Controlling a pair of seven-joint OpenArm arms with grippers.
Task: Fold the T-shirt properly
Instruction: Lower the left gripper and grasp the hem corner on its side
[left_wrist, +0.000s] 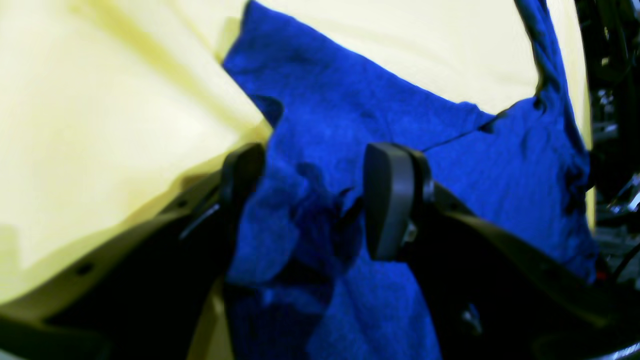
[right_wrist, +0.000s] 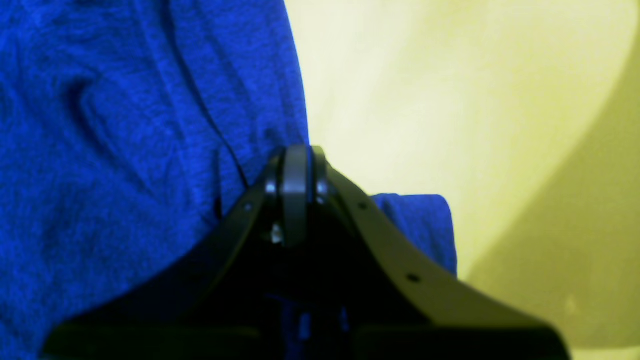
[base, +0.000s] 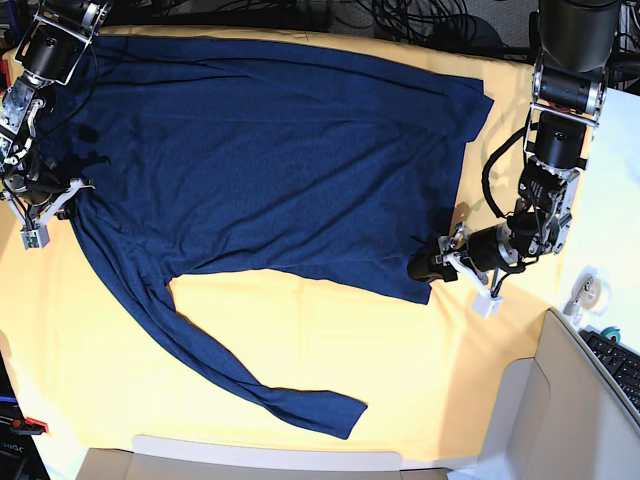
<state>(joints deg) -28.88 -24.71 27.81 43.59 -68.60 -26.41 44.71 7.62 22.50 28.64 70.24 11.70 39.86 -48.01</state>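
The T-shirt (base: 270, 160) is dark navy and lies spread flat on the yellow table cloth (base: 420, 370). One long sleeve (base: 250, 385) trails toward the front edge. My left gripper (base: 422, 266) sits at the shirt's lower right corner. In the left wrist view its fingers (left_wrist: 385, 200) stand wide apart, with bunched blue fabric (left_wrist: 310, 200) between them. My right gripper (base: 68, 192) is at the shirt's left edge. In the right wrist view that gripper (right_wrist: 297, 160) is shut, with T-shirt (right_wrist: 125, 125) fabric on both sides of the fingertips.
Cables (base: 400, 20) run near the front right corner. At the right is a pale grey rim. A pale bin rim (base: 270, 462) lines the front edge.
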